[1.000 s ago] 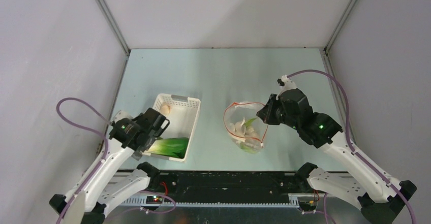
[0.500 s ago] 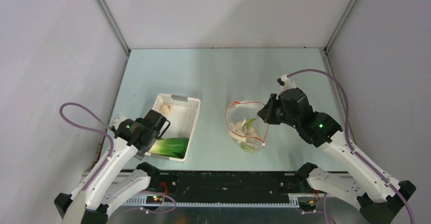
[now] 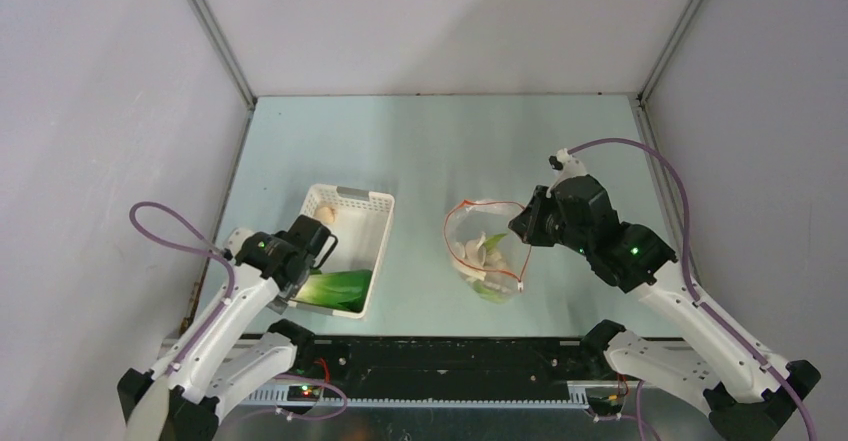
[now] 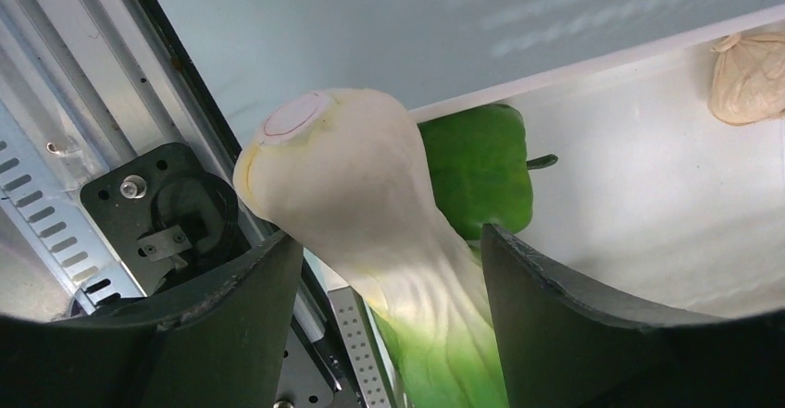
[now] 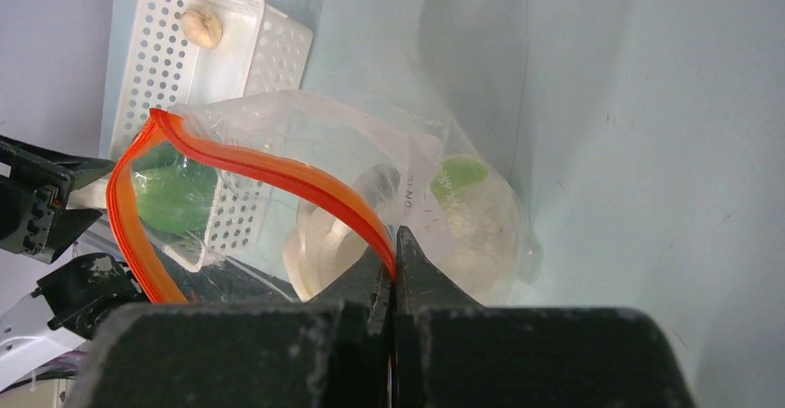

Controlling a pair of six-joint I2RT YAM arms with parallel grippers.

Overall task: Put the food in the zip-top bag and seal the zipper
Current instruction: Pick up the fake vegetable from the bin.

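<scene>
A bok choy (image 4: pixel 370 214) with a white stalk and green leaves lies at the near end of the white perforated basket (image 3: pixel 365 201). My left gripper (image 4: pixel 391 241) straddles its stalk, jaws open, with a slim gap showing beside the left finger. From above, that gripper (image 3: pixel 310 266) sits over the basket's near left corner. The clear zip-top bag (image 3: pixel 485 256) holds white and green food (image 5: pixel 324 241). Its mouth stands open, ringed by the red-orange zipper (image 5: pixel 268 167). My right gripper (image 5: pixel 393 269) is shut on that strip at the bag's right side.
A small tan garlic bulb rests at the basket's far end. A glossy green piece (image 4: pixel 481 163) lies behind the bok choy stalk. The arms' black base rail (image 3: pixel 450 356) runs along the table's near edge. Grey walls close in the left, right and back.
My left gripper's jaws have narrowed around the bok choy and the left arm has edged slightly right. The right gripper and the bag have barely moved.
</scene>
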